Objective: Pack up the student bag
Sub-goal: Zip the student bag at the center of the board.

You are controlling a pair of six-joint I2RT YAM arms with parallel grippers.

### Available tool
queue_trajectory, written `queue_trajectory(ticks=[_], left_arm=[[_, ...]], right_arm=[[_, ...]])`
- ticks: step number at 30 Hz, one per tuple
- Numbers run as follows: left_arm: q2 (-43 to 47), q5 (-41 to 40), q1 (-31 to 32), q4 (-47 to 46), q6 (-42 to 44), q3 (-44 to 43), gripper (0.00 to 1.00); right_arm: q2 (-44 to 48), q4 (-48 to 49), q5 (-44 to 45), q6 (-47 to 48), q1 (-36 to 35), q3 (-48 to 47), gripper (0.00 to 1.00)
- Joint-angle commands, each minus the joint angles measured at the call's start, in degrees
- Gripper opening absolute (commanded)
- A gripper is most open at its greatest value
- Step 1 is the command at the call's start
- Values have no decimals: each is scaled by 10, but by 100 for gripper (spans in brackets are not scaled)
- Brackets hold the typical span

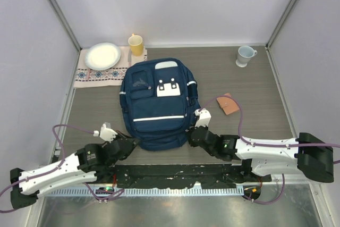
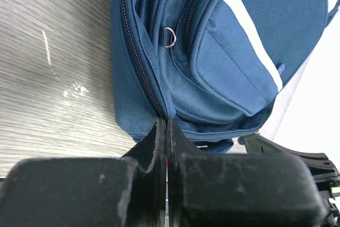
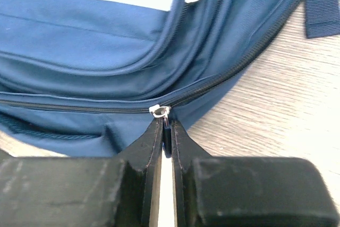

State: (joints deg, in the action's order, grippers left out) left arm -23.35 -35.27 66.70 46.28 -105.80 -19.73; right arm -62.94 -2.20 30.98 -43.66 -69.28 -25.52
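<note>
Your student bag [image 1: 156,104] lies flat in the middle of the worktop [image 1: 255,89], front side up, with its near edge facing the two arm bases. Your left gripper [image 1: 134,142] sits at the bag's near left corner. In the left wrist view its fingers [image 2: 154,147] are pressed together, with the tips right against the zipper seam. You cannot tell whether any fabric is caught between them. Your right gripper [image 1: 192,134] is at the near right corner. The right wrist view shows it pinching the zipper pull [image 3: 160,111], and the silver slider sits just past the fingertips on the long side zipper. The bag therefore lies between the two grippers and touches both at its near corners. By count you have one bag and two grippers. At the far left one white plate [image 1: 103,56] rests on one patterned cloth [image 1: 90,75], and one yellow cup [image 1: 136,44] stands on it too, beside the plate. One pale mug [image 1: 245,55] stands at the far right, well apart from the bag. One small brown item [image 1: 228,104] lies on the worktop near the bag's right side.
</note>
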Motion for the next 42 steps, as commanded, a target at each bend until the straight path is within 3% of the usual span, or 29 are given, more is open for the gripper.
queue_trajectory(ticks=[1, 2, 4, 5, 8, 10, 13, 14, 15, 16, 19, 21, 27, 35, 42], left_arm=[[-19, -78, -6, 119, 34, -37, 3], [-26, -79, -6, 113, 39, -42, 24], [-51, -76, -6, 89, 60, -49, 48], [-61, -75, -6, 80, 70, -58, 65], [-99, -79, -7, 65, 100, -88, 78], [-121, -87, -6, 59, 130, -112, 80], [-139, -109, -6, 4, 255, -170, 87], [-151, -104, -6, -22, 300, -180, 90], [-159, -94, -6, -49, 405, -189, 91], [-165, -75, -6, -123, 463, -196, 91], [-208, 25, -7, -223, 651, -210, 95], [-259, 106, -6, -240, 733, -221, 98], [-408, 268, -6, -269, 841, -275, 100], [-489, 333, -7, -311, 906, -299, 99], [-539, 369, -8, -337, 899, -296, 96]], right_arm=[[1, -59, 36, 9, 27, 22, 1], [2, -53, 33, 12, 29, 24, 1], [2, -44, 17, 15, 29, 28, 1], [3, -35, 12, 17, 28, 28, 1], [4, -18, -2, 16, 28, 34, 1], [6, -10, -7, 19, 29, 38, 1], [11, -5, -6, 22, 28, 39, 1], [12, -4, -6, 23, 29, 39, 1], [14, -4, -6, 23, 28, 39, 1], [14, -4, -5, 24, 28, 39, 1], [13, -5, -5, 24, 28, 39, 1], [16, -5, -5, 23, 28, 39, 1], [24, -4, -12, 30, 28, 35, 1], [57, -13, -5, 18, 29, 39, 1], [74, -21, -3, 11, 28, 41, 1]])
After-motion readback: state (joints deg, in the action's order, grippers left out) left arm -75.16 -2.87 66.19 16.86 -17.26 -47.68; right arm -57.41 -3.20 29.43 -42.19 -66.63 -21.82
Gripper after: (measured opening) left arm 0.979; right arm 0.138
